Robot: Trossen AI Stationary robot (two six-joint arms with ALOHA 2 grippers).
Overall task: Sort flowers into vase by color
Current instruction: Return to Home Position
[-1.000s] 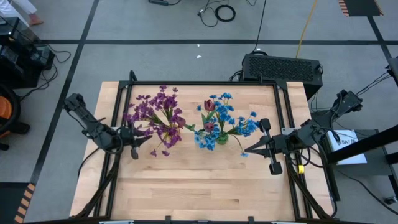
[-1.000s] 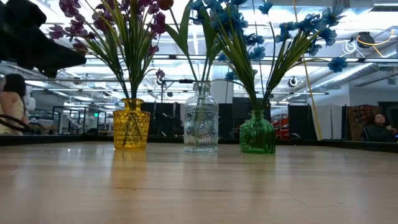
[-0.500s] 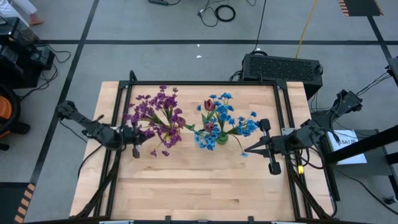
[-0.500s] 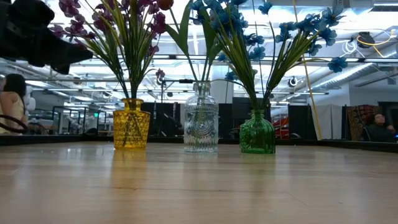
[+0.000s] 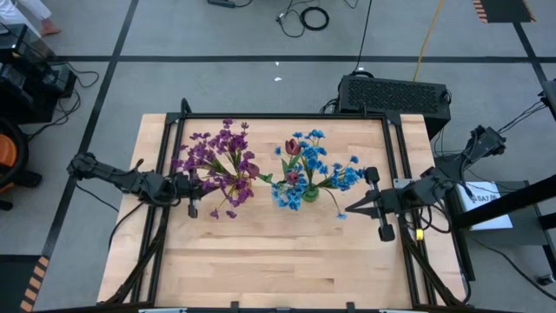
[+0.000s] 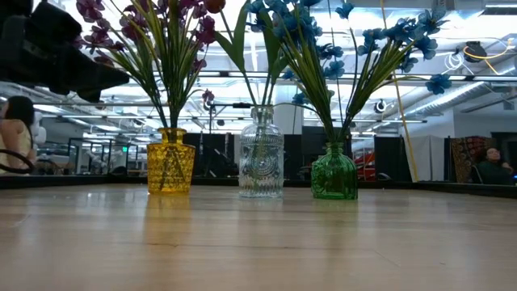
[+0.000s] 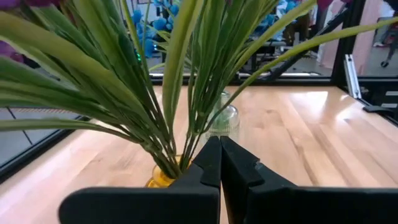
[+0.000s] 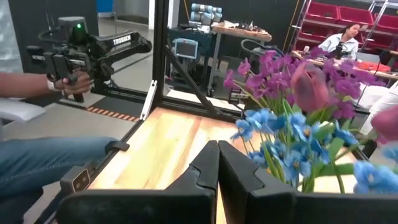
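Three vases stand in a row on the table's far half. The yellow vase [image 6: 170,160] holds the purple flowers [image 5: 217,161]. The clear vase [image 6: 261,162] holds dark red blossoms [image 5: 294,148]. The green vase [image 6: 334,171] holds the blue flowers [image 5: 314,174]. My left gripper [image 5: 198,185] is shut and hovers at the left side of the purple bunch, its fingertips [image 7: 220,142] just short of the green stems [image 7: 180,81] above the yellow vase. My right gripper [image 5: 349,209] is also shut, level, right of the blue flowers [image 8: 283,140], and holds nothing.
Black frame rails [image 5: 165,217] run along the table's left and right edges. Bare wood [image 5: 278,261] fills the near half. A person's hand [image 8: 68,81] holds a control arm beyond the table's near edge. Other people sit in the room behind.
My left arm has stretched out, and its shut gripper has crept toward the purple flowers, rightward and a little down in the low view. The flowers and the vases have stayed where they were; my right gripper has sunk a little.
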